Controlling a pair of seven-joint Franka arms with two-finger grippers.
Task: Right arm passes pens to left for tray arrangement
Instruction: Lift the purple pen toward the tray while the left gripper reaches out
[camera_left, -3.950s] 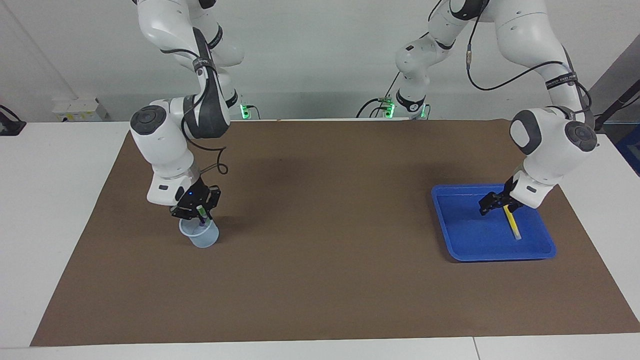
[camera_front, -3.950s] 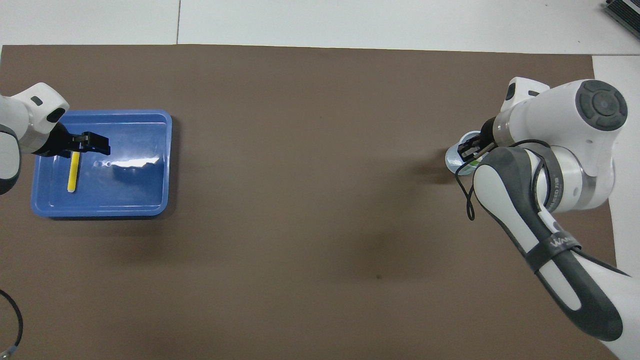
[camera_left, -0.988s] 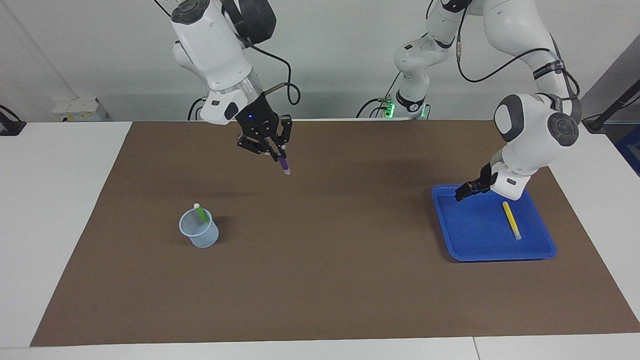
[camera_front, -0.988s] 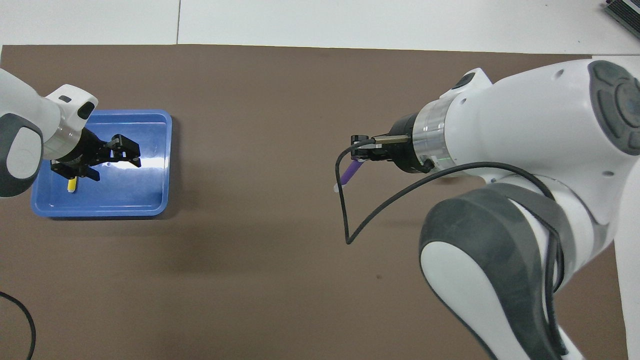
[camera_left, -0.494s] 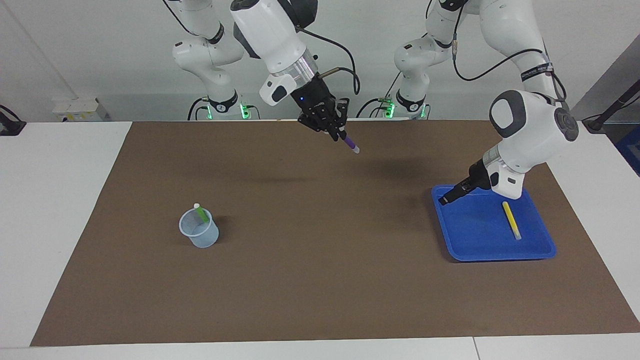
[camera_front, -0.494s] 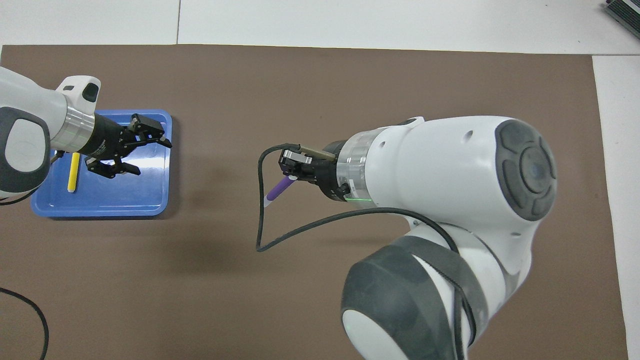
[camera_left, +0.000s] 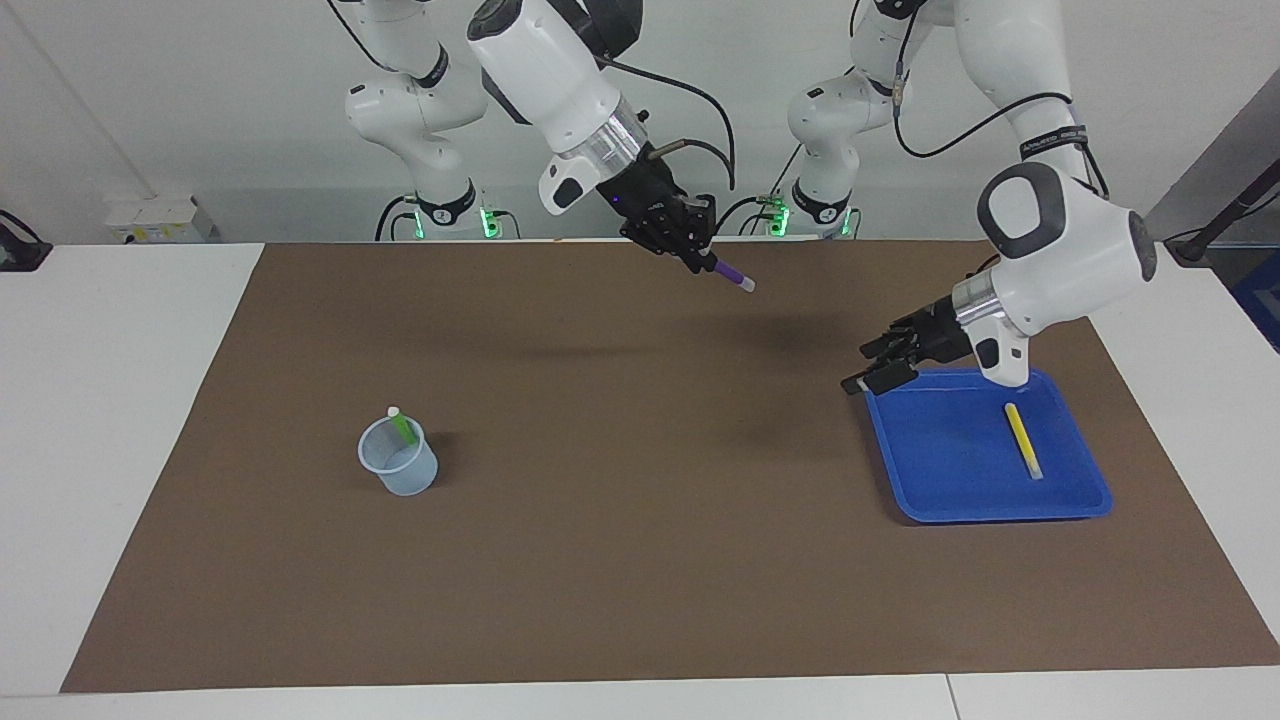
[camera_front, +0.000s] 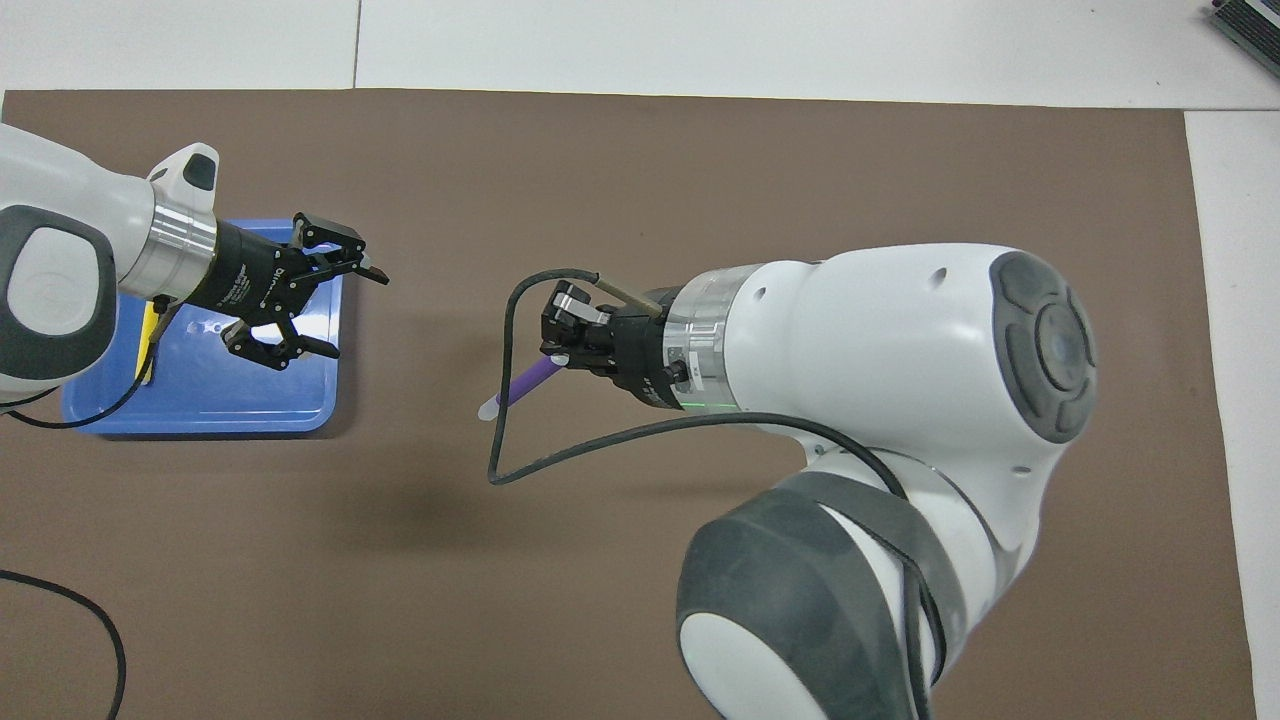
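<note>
we see the right gripper (camera_left: 700, 255) raised over the middle of the brown mat (camera_left: 640, 560), its fingers clamped on the purple pen (camera_left: 730, 275), which slants down with its pale cap end pointing toward the left arm's end of the table. in the overhead view the same pen (camera_front: 525, 382) juts out of the gripper (camera_front: 560, 345) over bare mat.

we see the left gripper (camera_left: 880, 365) up in the air over the rim of the blue tray (camera_left: 960, 500), at the corner of the tray that faces the middle of the table, with its jaws spread wide and nothing between them. from overhead its two fingers (camera_front: 345, 248) stand well apart over the tray's edge (camera_front: 200, 420).

the tray sits on the mat toward the left arm's end of the table, near the mat's edge there. in it lies the yellow pen (camera_left: 1022, 440), flat on the floor of the tray, beside the rim nearest that end of the table.

toward the right arm's end of the mat we see a small translucent cup (camera_left: 400, 470), standing upright. the green pen (camera_left: 403, 428) leans inside it, its pale cap (camera_left: 393, 411) poking up above the rim.
</note>
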